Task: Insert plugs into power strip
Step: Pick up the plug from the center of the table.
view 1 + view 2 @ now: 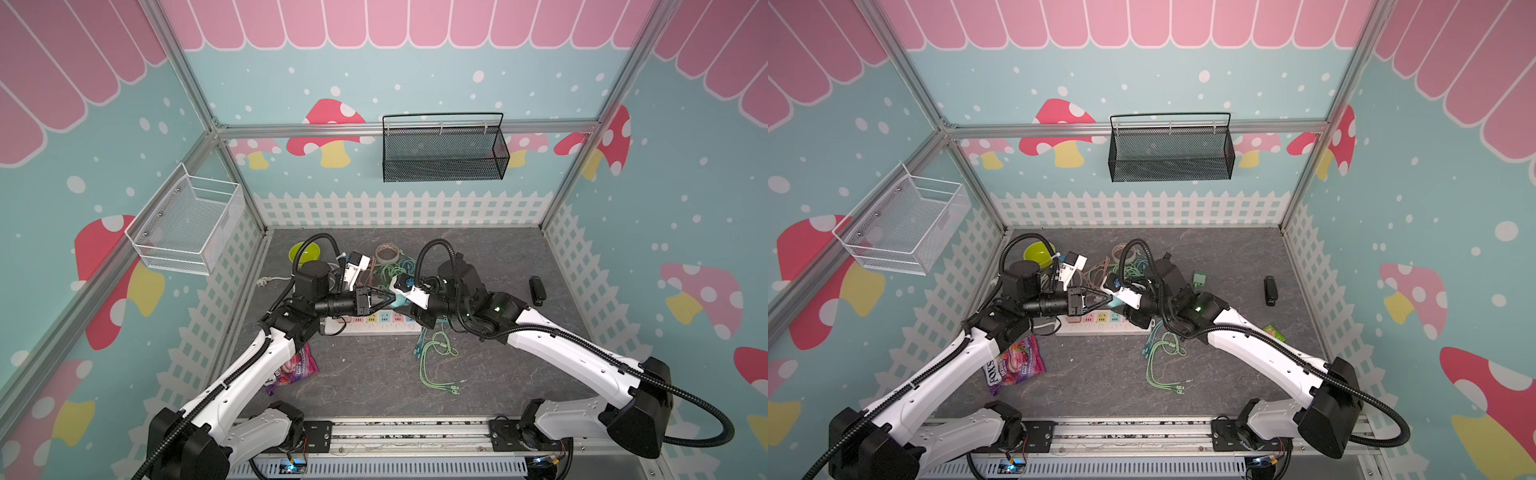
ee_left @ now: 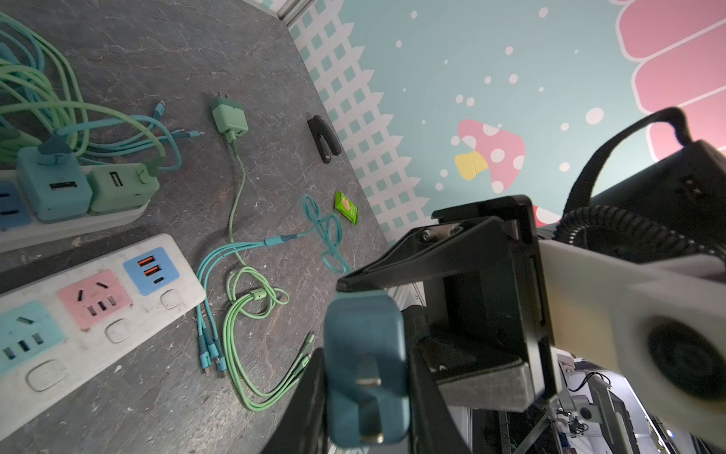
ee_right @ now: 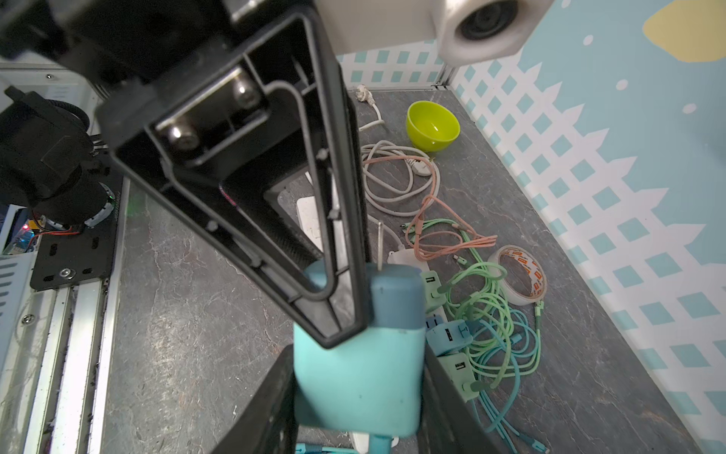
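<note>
A teal plug (image 2: pixel 365 353) hangs in the air between both arms, above the white power strip (image 1: pixel 374 329) with pastel sockets. My left gripper (image 2: pixel 365 397) is shut on its dark prong end, prongs facing the camera. My right gripper (image 3: pixel 357 393) is shut on its light teal body (image 3: pixel 361 373). In both top views the two grippers meet tip to tip at the plug (image 1: pixel 1115 302). A second strip (image 2: pixel 78 226) holds a teal plug (image 2: pixel 53 188) and a mint plug (image 2: pixel 118 188). A loose mint plug (image 2: pixel 229 116) lies on the table.
Green and teal cables (image 1: pixel 436 361) sprawl in front of the strip, and more coil behind it. A lime bowl (image 1: pixel 304 251), tape roll (image 1: pixel 387 252), black stapler (image 1: pixel 537 290), candy bag (image 1: pixel 1017 365), green packet (image 1: pixel 1273 332) and white cords (image 3: pixel 389 173) lie around.
</note>
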`<state>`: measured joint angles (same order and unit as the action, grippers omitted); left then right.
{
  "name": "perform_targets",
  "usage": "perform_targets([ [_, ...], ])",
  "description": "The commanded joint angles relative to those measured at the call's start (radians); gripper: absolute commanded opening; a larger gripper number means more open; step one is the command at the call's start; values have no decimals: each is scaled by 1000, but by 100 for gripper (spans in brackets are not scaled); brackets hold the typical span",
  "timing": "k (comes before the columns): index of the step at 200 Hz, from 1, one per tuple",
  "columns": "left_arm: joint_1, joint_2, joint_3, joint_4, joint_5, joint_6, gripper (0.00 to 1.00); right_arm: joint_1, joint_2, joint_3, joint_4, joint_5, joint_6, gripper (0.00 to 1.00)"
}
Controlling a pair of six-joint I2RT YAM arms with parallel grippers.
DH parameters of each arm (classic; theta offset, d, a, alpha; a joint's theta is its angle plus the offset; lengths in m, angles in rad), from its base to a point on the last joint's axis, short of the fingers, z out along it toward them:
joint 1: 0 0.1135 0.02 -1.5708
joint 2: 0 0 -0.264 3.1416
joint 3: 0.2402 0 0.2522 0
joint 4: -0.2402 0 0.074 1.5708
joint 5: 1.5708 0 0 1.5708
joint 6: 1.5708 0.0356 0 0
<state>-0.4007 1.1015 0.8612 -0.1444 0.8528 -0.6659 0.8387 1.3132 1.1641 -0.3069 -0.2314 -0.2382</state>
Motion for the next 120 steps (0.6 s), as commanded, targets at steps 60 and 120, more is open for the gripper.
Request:
perform_targets([
  [60, -4, -6, 19, 16, -142, 79, 0, -13, -113, -64, 98, 114, 255, 63],
  [120, -4, -8, -49, 340, -131, -23, 0, -55, -226, -257, 382, -217, 540, 72],
])
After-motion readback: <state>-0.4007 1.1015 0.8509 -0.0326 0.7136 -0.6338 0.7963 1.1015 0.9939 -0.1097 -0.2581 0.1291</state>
